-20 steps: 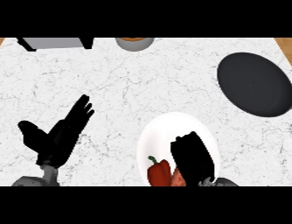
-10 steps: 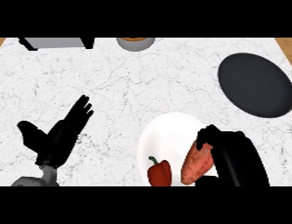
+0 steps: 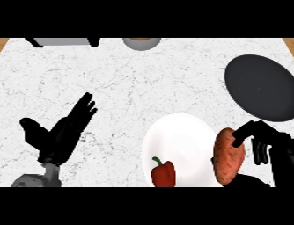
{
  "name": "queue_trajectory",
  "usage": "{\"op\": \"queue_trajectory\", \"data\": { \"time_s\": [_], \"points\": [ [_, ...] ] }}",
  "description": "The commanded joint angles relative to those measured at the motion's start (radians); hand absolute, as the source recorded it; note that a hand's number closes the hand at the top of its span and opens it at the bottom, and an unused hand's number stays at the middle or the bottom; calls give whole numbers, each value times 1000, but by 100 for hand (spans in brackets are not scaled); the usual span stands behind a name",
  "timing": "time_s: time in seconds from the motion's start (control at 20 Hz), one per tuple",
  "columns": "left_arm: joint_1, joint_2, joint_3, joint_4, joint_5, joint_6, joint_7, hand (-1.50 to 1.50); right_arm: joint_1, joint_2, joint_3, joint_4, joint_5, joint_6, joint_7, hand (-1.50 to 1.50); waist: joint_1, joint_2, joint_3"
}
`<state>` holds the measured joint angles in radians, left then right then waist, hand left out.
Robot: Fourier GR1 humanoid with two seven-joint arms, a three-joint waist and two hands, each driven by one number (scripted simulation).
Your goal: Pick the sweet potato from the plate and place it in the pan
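Right hand [image 3: 266, 147]: fingers curled round sweet potato [image 3: 229, 156] | Change: potato now off plate [image 3: 179, 136], lower right of frame | Pan [image 3: 263, 92]: upper right, carry pending | Left hand [image 3: 58, 134]: resting, fingers spread, lower left | Red pepper [image 3: 163, 172]: on plate.

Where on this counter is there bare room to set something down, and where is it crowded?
Bare marble runs across the middle, between the open left hand, the plate and the pan. The pan's inside is bare too. Crowded: the near right, where the right hand holds the sweet potato beside the red pepper.
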<state>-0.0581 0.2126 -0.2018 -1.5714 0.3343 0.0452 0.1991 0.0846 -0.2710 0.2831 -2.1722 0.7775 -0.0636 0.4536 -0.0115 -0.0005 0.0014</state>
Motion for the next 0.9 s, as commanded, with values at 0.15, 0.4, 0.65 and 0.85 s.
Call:
{"op": "queue_trajectory", "data": {
  "time_s": [0.15, 0.4, 0.65, 0.85],
  "points": [
    [-13, -53, -38, -37, -61, 44, 60, 0, -75, 10, -178, 256, -95, -73, -192, 150, 15, 1, -1],
    [4, -24, 13, 8, -27, -31, 2, 0, -199, -44, -273, 524, -47, -144, -330, 150, 21, 2, -1],
    [-41, -58, 3, 18, -35, -20, 19, 0, -399, -53, -418, 838, -95, -280, -468, 150, 28, 6, 0],
    [-31, -72, -20, 18, -67, -9, 9, 0, -548, -84, -521, 1077, -105, -385, -526, 150, 42, 9, 1]
  ]
}}
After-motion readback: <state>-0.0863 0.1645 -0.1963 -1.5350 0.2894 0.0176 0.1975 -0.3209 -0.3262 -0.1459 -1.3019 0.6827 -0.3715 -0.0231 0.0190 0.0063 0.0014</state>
